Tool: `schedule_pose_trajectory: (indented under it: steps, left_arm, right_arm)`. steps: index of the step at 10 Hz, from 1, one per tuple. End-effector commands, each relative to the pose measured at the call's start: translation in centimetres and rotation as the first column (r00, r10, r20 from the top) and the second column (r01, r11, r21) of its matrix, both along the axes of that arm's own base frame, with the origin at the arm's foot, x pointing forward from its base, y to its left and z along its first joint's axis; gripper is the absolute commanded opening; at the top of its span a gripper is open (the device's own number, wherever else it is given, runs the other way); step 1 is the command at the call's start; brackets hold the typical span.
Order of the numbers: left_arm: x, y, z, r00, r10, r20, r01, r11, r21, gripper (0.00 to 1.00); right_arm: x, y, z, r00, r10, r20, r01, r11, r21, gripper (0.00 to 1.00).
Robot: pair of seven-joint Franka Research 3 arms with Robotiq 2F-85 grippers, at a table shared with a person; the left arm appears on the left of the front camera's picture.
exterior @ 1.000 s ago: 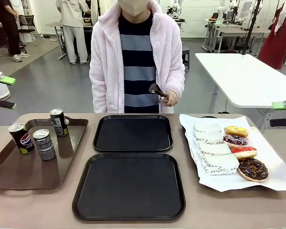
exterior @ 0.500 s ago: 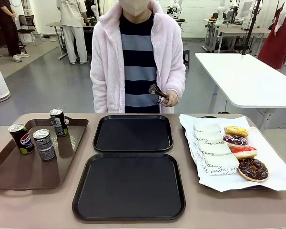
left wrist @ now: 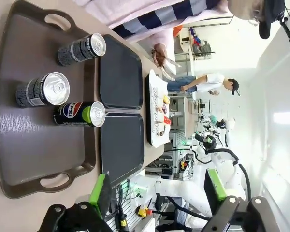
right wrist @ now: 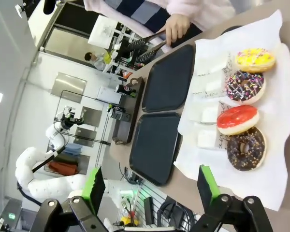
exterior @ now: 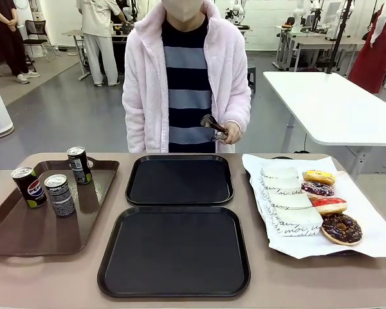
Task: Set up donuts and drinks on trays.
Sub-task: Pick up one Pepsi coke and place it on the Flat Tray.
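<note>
Two black trays lie mid-table, the far one and the near one, both bare. Several iced donuts sit on white paper at the right, among them a yellow one, a red one and a chocolate one. White script-printed paper holders lie beside them. A Pepsi can, a grey can and a dark can stand on the brown tray. My left gripper hangs open high off to the left. My right gripper hangs open off to the right.
The brown rectangular tray takes up the table's left side. A person in a pink fleece stands at the far edge, holding metal tongs in one hand. The white paper sheet stops short of the right table edge.
A second ago both grippers' green-padded tips showed at the left and right edges of the front view; they have since drawn out of it. The table's things have not moved.
</note>
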State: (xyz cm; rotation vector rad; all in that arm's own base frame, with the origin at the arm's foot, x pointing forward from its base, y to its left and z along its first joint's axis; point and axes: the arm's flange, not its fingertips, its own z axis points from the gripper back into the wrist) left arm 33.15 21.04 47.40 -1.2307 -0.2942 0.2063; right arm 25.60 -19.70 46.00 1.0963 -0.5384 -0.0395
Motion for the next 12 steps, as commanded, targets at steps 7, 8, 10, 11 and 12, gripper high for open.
schedule_pose_trajectory:
  steps: [7, 8, 10, 11, 12]
  left_arm:
    - [0.4, -0.79, -0.05, 1.0, -0.02, 0.006, 0.02, 1.0, -0.014, 1.0]
    - [0.4, -0.79, -0.05, 1.0, -0.02, 0.006, 0.02, 1.0, -0.014, 1.0]
    - [0.4, -0.79, -0.05, 1.0, -0.02, 0.006, 0.02, 1.0, -0.014, 1.0]
    - [0.4, -0.79, -0.05, 1.0, -0.02, 0.006, 0.02, 1.0, -0.014, 1.0]
    - [0.4, -0.79, -0.05, 1.0, -0.02, 0.006, 0.02, 1.0, -0.014, 1.0]
  right_arm:
    - [-0.37, -0.21, -0.25, 1.0, 0.022, -0.021, -0.021, 0.999, 0.027, 1.0]
    - [-0.37, -0.21, -0.25, 1.0, 0.022, -0.021, -0.021, 0.999, 0.027, 1.0]
    - [-0.37, -0.21, -0.25, 1.0, 0.022, -0.021, -0.021, 0.999, 0.027, 1.0]
    - [-0.37, -0.21, -0.25, 1.0, 0.022, -0.021, -0.021, 0.999, 0.027, 1.0]
    - [-0.37, -0.21, -0.25, 1.0, 0.022, -0.021, -0.021, 0.999, 0.027, 1.0]
